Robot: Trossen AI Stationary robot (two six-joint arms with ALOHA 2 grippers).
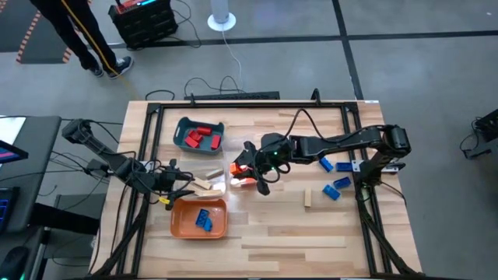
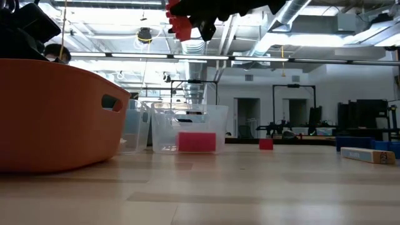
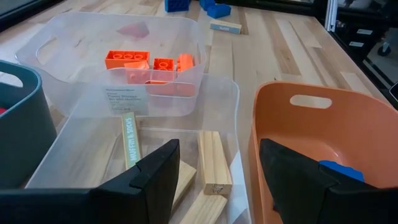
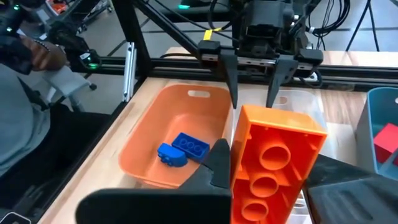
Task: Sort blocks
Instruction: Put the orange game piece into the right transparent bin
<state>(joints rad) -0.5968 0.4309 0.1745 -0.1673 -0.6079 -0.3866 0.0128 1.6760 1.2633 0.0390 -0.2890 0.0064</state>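
Note:
My right gripper (image 1: 247, 169) is shut on an orange brick (image 4: 273, 162) and hangs high over the clear tray of orange bricks (image 1: 243, 180); the low view shows the brick (image 2: 181, 25) well above the table. My left gripper (image 3: 217, 180) is open and waits over the clear tray of tan wooden blocks (image 3: 211, 163), next to the orange tray (image 1: 200, 218) that holds blue blocks (image 1: 204, 219). Red blocks lie in the teal tray (image 1: 198, 134). Four blue blocks (image 1: 334, 183) and a tan block (image 1: 308, 198) rest flat on the table. My right gripper pinches the orange brick between its two fingers. The brick sticks out forward along the fingers, its hollow underside toward the wrist camera. It is lifted clear of the table and of the trays.
The four trays stand close together left of the table's middle. The loose blue and tan blocks lie on the right half, under the right arm. A red block (image 2: 265, 144) shows farther off in the low view. A person stands on the floor beyond the far left corner (image 1: 85, 39).

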